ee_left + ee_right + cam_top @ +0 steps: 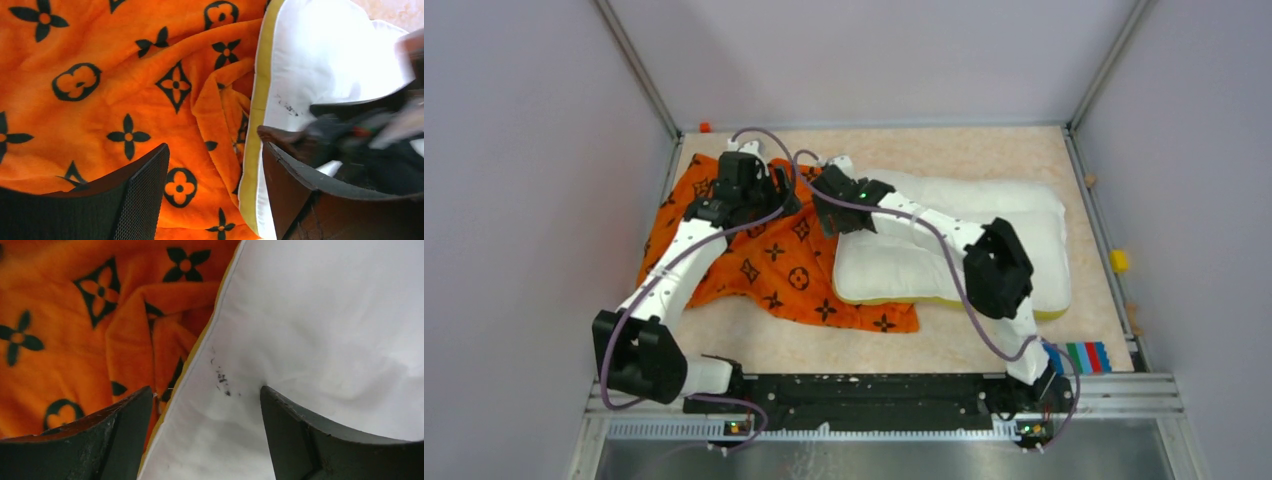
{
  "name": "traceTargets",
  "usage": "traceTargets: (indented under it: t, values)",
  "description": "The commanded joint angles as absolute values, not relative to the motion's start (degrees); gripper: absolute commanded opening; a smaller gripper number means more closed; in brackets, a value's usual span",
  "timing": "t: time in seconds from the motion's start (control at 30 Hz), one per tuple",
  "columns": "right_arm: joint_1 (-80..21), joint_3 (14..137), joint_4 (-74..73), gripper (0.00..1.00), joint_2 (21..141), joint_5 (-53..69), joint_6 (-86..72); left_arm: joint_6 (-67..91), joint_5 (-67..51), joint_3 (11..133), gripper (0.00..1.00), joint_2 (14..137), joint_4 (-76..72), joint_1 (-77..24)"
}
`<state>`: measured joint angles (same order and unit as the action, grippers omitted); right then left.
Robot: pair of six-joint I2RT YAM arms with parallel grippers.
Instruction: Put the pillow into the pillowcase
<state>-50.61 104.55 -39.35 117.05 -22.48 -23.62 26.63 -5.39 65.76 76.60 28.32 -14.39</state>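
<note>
Two arms, both working at the pillow's left end. Nearest the bases, a striped blue/green/red block (1084, 356) sits just off the pillow's (894, 272) near right corner. The pillow is plump, white and rectangular, with a dimpled surface and yellow piping along the edge. It lies flat on the mottled beige table (984, 150), fully outside the case, and the right arm is draped across it. The pillowcase (774, 270) is floppy orange cloth with black flower and circle print, creased and bunched. It spreads out left of the pillow and runs on under the pillow's left end. The right gripper (205, 390) has its jaws spread wide and straddles the pillow's left edge, one finger over orange and one over white. It grips nothing, and I can't tell whether the tips touch. A few dark specks (222, 377) mark the white cover just inside the piping. The left gripper (212, 140) hangs over the pillowcase just left of the pillow, jaws also wide and empty. Its mesh-textured pad (145, 195) is visible, and a raised fold of orange lies under the gap. A small yellow block (1118, 261) is off the pillow's right end. A red bit (705, 127) sits at the corner far left of the pillow.
</note>
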Motion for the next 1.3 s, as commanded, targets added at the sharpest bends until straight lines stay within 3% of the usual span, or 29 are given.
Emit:
traceTargets:
  t: [0.0,0.1,0.13,0.23,0.53,0.8,1.0,1.07,1.13,1.27]
  values:
    - [-51.36,105.33,-43.48,0.78,123.28,-27.53,-25.67,24.81,-5.96,65.27,0.74,74.25,28.33,-13.45]
    - [-51.06,97.97,-40.06,0.72,121.23,-27.15,-27.17,24.10,-7.75,64.58,0.74,75.44,27.53,-13.51]
    - [-50.93,95.86,-38.69,0.60,119.88,-26.48,-27.50,24.35,-8.90,64.27,0.74,76.29,26.85,-13.60]
    - [-49.90,92.22,-37.34,0.00,116.37,-24.33,-28.63,25.17,-10.59,65.00,0.77,80.15,26.74,-14.79]
    - [-42.09,80.17,-30.12,0.00,93.86,-11.76,-31.62,26.22,-3.24,71.16,0.80,95.60,22.91,-20.38]
    - [-37.81,82.69,-31.23,0.00,84.63,-5.60,-32.66,24.08,-1.72,82.45,0.71,110.36,24.68,-22.47]
    - [-36.70,87.32,-32.36,0.00,82.96,-3.96,-32.48,22.97,-0.57,83.70,0.65,114.32,24.97,-22.74]
    - [-36.38,89.82,-32.70,0.00,83.61,-3.89,-32.28,22.54,-0.77,83.65,0.60,114.62,24.80,-23.05]
    - [-36.00,94.31,-33.63,0.00,85.36,-3.81,-32.17,22.18,-0.82,83.58,0.48,114.98,24.99,-23.35]
    - [-35.95,103.41,-33.19,0.00,90.29,-3.16,-31.95,22.35,-1.10,82.66,0.07,114.16,25.47,-23.71]
